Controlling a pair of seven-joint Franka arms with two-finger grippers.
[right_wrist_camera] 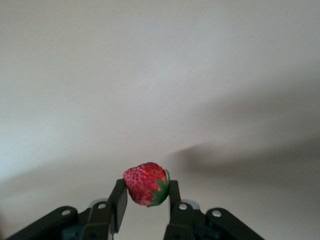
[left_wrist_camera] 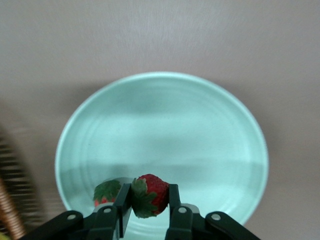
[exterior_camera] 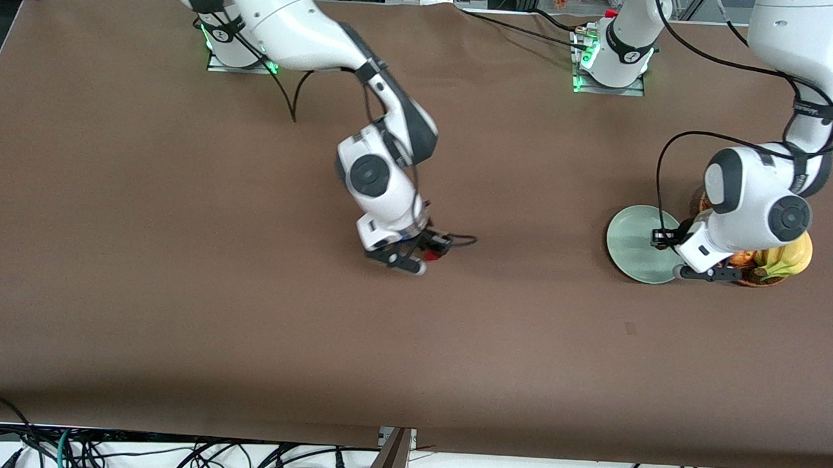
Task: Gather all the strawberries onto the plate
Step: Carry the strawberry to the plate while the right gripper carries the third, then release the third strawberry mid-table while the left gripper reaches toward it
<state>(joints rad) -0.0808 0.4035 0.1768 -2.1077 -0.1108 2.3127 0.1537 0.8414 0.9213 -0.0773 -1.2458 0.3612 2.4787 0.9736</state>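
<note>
My left gripper is shut on a red strawberry with a green cap and holds it just above the pale mint-green plate. A second strawberry lies on the plate, partly hidden by one finger. In the front view the left gripper hangs over the plate's edge next to the basket. My right gripper is over the middle of the table, shut on another strawberry. The right wrist view shows that strawberry pinched between the fingers of the right gripper, above bare table.
A brown wicker basket with bananas and other fruit stands right beside the plate, toward the left arm's end of the table; the left arm covers much of it. Its rim shows in the left wrist view. Brown cloth covers the table.
</note>
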